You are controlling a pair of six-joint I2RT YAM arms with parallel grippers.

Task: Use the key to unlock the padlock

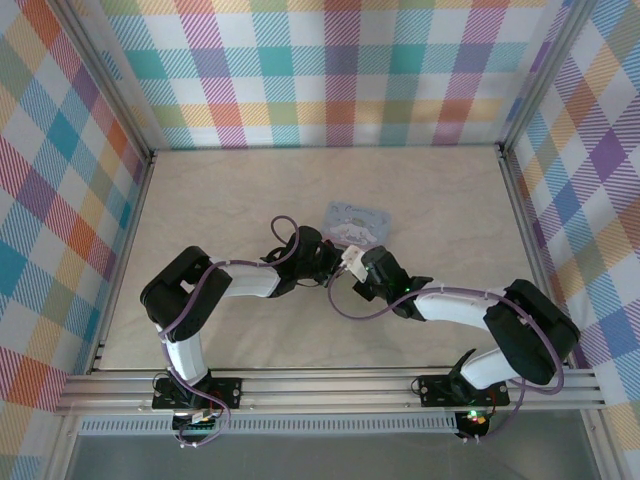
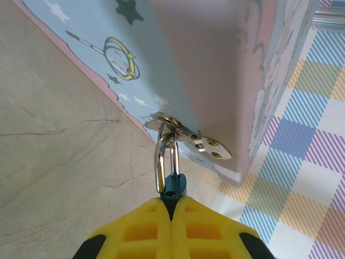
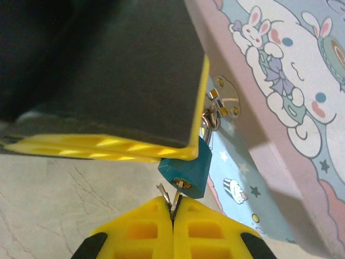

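Small dark-teal metal padlock (image 2: 173, 186), silvery shackle (image 2: 163, 162): hangs from the hasp (image 2: 207, 144) of the light-blue cartoon tin box (image 2: 215, 65). Rigid, probably light, likely to swing. Your left hand (image 2: 172, 204) pinches its body. Tiny silvery key (image 3: 176, 197): thin, probably slippery. Your right hand (image 3: 173, 208) pinches it, tip in the keyhole (image 3: 183, 184).

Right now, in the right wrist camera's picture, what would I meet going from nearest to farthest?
right gripper, yellow fingers shut → key pinched at their tips → blue-teal padlock → silvery hasp → cartoon-printed tin box
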